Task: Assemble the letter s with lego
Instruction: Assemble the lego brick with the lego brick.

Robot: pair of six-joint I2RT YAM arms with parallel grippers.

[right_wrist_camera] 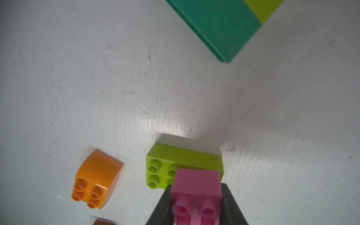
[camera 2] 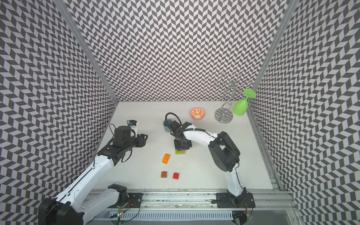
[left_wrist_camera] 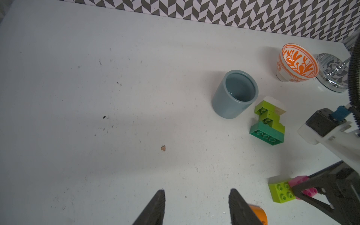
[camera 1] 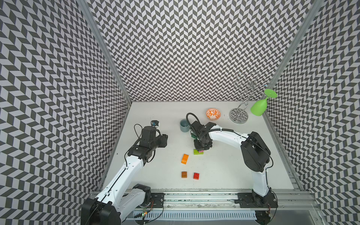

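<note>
Clamping pink brick, right gripper hangs over lime brick mid-table; seating unclear. Left gripper jaws apart, empty, 9 o'clock. Orange brick 8 o'clock, brown brick 7, red brick 6. Cup 11; bowl, rack, green glass 1 o'clock. Green-white stack beside cup clear in left wrist view; right arm mostly hides it in both top views. Scuffed white table, chevron walls.

Walls: dark grey and white chevron pattern. Table: plain white. Cup: grey-blue. Bowl — white with orange leaf motif. Goblet: lime green. Lego pieces — orange brick, brown brick, red brick, lime brick, pink brick, dark green brick.
</note>
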